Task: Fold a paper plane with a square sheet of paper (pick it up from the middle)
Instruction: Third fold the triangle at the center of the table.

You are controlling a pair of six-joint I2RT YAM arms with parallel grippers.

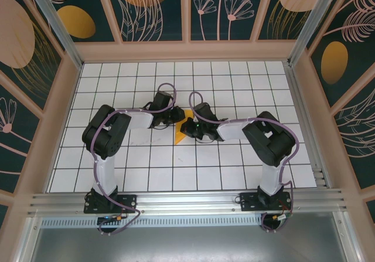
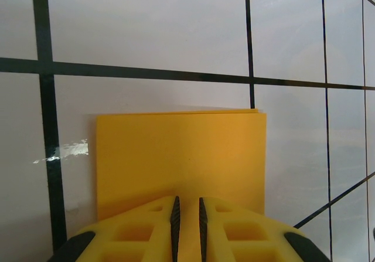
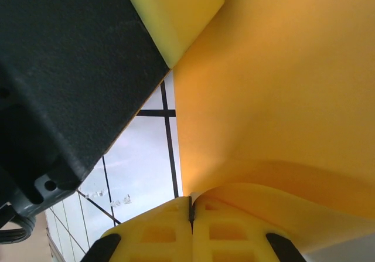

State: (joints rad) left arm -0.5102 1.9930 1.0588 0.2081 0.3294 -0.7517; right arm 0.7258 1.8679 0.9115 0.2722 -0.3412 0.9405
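The left hand (image 2: pixel 188 215) is part open over the near edge of the square sheet of paper (image 2: pixel 181 156), with only a thin orange strip showing between its two black pads. It sits at the middle of that edge, I judge to keep the sheet level and stop it pivoting while the other arm works.

The right hand (image 3: pixel 191 212) has its fingers pressed together. The paper's edge runs straight into the seam between them, so it looks pinched there. Above that seam the sheet bows in a smooth curve, which suggests the right hand holds it to bring a flap over or set a crease.

From the left wrist the paper reads as a rectangle, wider than it is deep, with a doubled layer just showing along its far edge — already folded once, by the look. Its long axis runs across the left hand's fingers, parallel to the grid line beyond.

The paper sits low over the white gridded desk (image 2: pixel 146 39), near its middle and between the two arms. Whether it touches the surface I cannot tell. From above, an orange wedge pokes out beneath the hands, its tip seemingly aimed toward the desk's near edge.
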